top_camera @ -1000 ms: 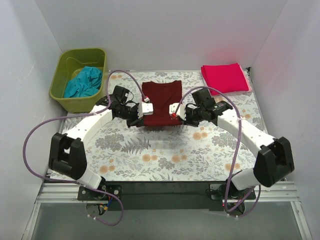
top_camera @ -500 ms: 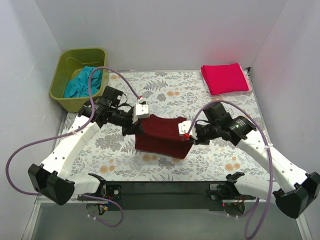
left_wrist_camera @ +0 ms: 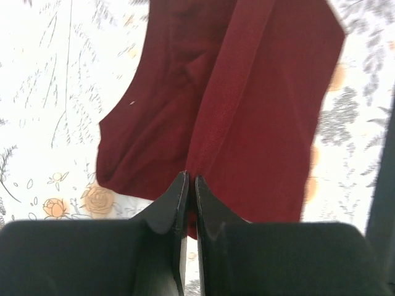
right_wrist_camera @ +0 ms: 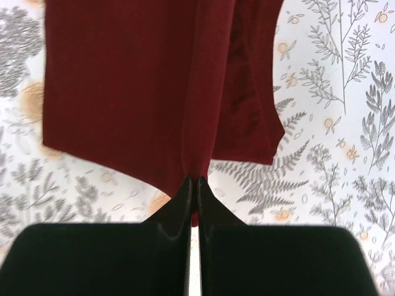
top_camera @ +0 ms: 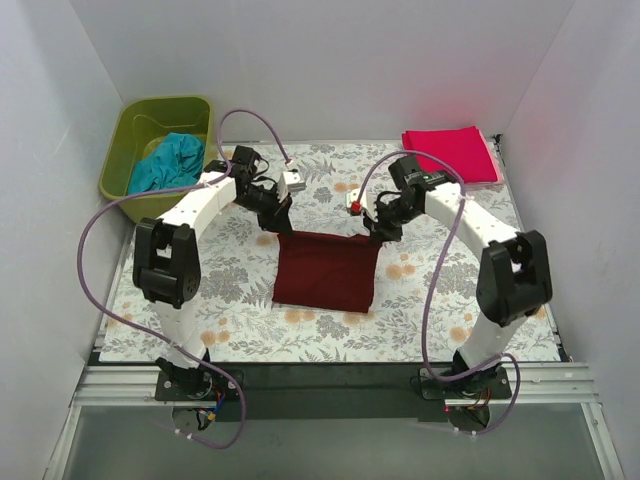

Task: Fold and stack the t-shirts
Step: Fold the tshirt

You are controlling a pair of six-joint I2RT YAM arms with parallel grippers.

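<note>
The left end effector (left_wrist_camera: 190,185) and right end effector (right_wrist_camera: 192,184) each clench a far corner of the dark maroon cloth t-shirt (top_camera: 325,272).

Floral cover (top_camera: 420,300), maroon shirt (top_camera: 325,272), pink-red shirt (top_camera: 450,156), teal cloth (top_camera: 168,165), perhaps a shirt

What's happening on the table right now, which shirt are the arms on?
Both arms are on the maroon t-shirt. The left gripper and right gripper are each shut on one end of its upper edge, so it hangs between them over the floral table cover. The pink-red t-shirt lies folded at the far right corner. The teal t-shirt sits crumpled in the green bin at far left.
</note>
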